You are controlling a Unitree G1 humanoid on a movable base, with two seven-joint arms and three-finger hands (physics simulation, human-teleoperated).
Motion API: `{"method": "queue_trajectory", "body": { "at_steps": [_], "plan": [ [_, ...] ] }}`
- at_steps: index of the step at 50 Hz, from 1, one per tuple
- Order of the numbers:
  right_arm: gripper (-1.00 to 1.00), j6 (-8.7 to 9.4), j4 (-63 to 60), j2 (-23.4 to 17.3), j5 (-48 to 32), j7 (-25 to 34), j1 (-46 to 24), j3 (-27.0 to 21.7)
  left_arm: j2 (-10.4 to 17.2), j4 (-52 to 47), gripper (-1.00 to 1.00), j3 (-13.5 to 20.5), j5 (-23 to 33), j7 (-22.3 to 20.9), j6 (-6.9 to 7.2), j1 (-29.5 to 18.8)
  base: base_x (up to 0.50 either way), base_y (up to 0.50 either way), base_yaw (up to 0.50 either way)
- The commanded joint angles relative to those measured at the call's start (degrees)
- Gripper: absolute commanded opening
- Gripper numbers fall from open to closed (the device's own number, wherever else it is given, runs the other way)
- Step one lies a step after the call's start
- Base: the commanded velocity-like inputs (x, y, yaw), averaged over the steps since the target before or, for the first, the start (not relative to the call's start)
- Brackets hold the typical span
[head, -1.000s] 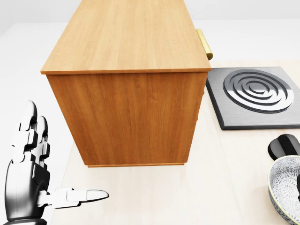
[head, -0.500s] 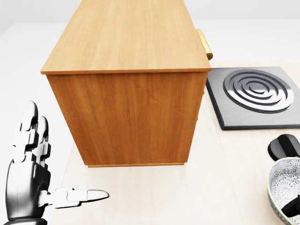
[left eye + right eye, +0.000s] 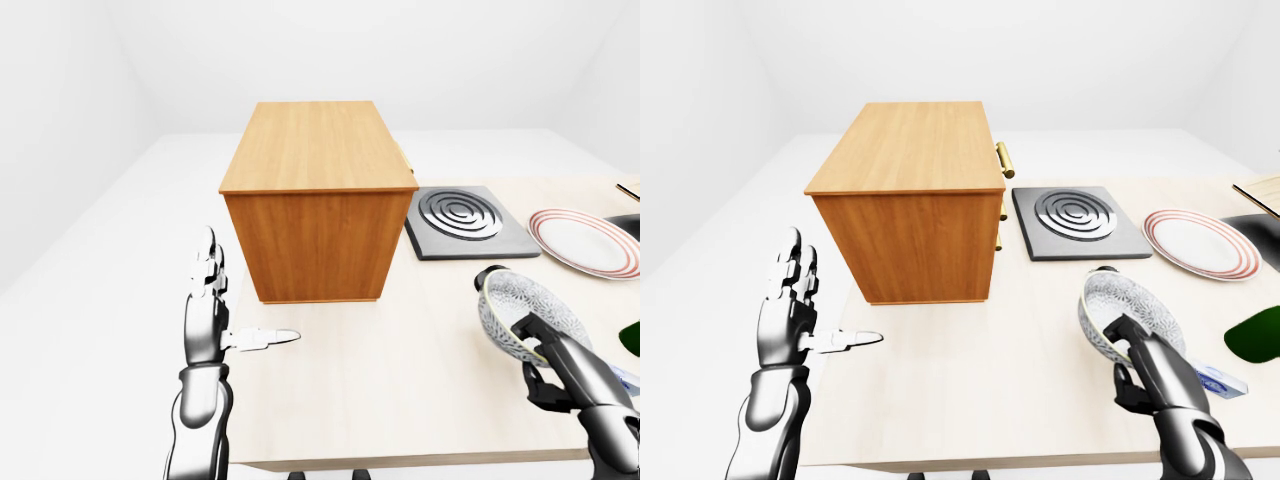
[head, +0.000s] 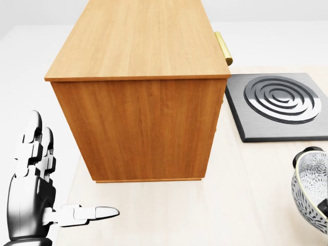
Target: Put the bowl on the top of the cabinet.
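The right hand [image 3: 1145,365] grips the tilted grey patterned ceramic bowl [image 3: 1120,315] by its rim, lower right; the left hand [image 3: 215,325] hovers splayed, empty. A rim grip looks slippery: lifting toward the wooden cabinet [image 3: 318,185] could drop it on the desk [image 3: 400,380]

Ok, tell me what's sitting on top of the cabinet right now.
Nothing: the cabinet shows a bare wooden top. The bowl is not there yet; the right hand grips it, tilted, above the table. The cabinet's inside is hidden.
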Motion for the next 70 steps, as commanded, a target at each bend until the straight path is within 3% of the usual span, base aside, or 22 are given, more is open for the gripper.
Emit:
{"method": "queue_trajectory", "body": {
  "at_steps": [1,8,14,15,17,18,20,21,23,28,30,33,37,42,60,70],
  "plan": [
    [-1.0,0.0,-15.4,1.0,6.4,11.3,-2.6,-5.4,0.1,0.4,1.0,0.0,-0.1,-0.1,0.0,-0.2,0.0,0.0,0.0],
    [-1.0,0.0,-22.4,-1.8,9.9,12.7,-7.3,-7.6,0.0,-0.2,1.0,-0.1,-0.1,-0.3,0.0,0.0,0.0,0.0,0.0],
    [-1.0,0.0,-18.1,-10.8,7.4,12.7,-15.9,-4.4,0.0,0.0,1.0,-0.3,-0.1,-0.4,0.0,0.1,0.0,0.0,0.0],
    [-1.0,0.0,-14.6,-14.1,5.4,12.7,-19.5,-2.7,0.0,0.0,1.0,-0.3,-0.1,-0.4,0.0,0.1,0.0,0.0,0.0],
    [-1.0,2.19,-10.9,-17.8,5.1,12.7,-23.5,-0.1,0.0,-0.2,1.0,-0.2,-0.1,-0.4,0.0,0.1,0.0,0.0,0.0],
    [-1.0,2.13,-8.9,-19.6,3.9,12.7,-24.7,0.8,0.0,-0.3,1.0,-0.2,-0.1,-0.4,0.0,0.1,0.0,0.0,0.0],
    [-1.0,5.56,-3.6,-22.2,4.9,12.7,-29.4,3.6,0.1,0.0,1.0,-0.2,-0.2,-0.5,0.0,0.0,0.0,0.0,0.0],
    [-1.0,3.95,1.1,-25.0,2.7,11.5,-31.6,5.4,0.1,0.1,1.0,-0.2,-0.2,-0.5,0.0,-0.1,0.0,0.0,0.0],
    [-1.0,4.13,10.6,-28.9,1.9,8.6,-38.0,9.0,0.1,0.3,1.0,-0.1,-0.4,-0.4,0.0,-0.1,0.0,0.0,0.0],
    [-1.0,4.57,23.7,-33.2,1.1,6.4,-49.0,15.2,0.0,-0.3,1.0,-0.4,-0.3,-0.6,0.0,0.0,0.0,0.0,0.0],
    [-1.0,2.24,37.0,-35.8,-1.1,3.4,-59.4,19.7,0.0,0.1,1.0,-0.3,-0.4,-0.6,0.0,0.1,0.0,0.0,0.0],
    [-1.0,0.41,50.1,-36.9,-3.0,0.4,-69.4,23.4,0.0,0.4,1.0,-0.3,-0.3,-0.5,0.0,-0.1,0.0,0.0,0.0],
    [-1.0,0.0,71.7,-36.6,-6.2,-4.8,-85.8,28.0,0.1,0.3,1.0,-0.3,-0.4,-0.6,0.0,-0.1,0.0,0.0,0.0],
    [-1.0,0.0,87.6,-34.8,-8.9,-9.6,-96.9,30.9,0.0,-0.1,1.0,-0.4,-0.5,-0.6,0.0,0.1,0.0,0.0,0.0],
    [-1.0,0.0,93.5,-30.8,-21.5,-19.8,-106.8,33.9,0.1,1.4,1.0,-0.2,-0.9,-0.6,0.0,-0.6,0.0,0.0,0.0],
    [-1.0,0.0,93.9,-23.8,-23.4,-20.6,-113.1,33.3,0.1,1.1,1.0,0.1,-1.4,-0.8,0.0,-0.8,0.0,0.0,0.0]
  ]
}}
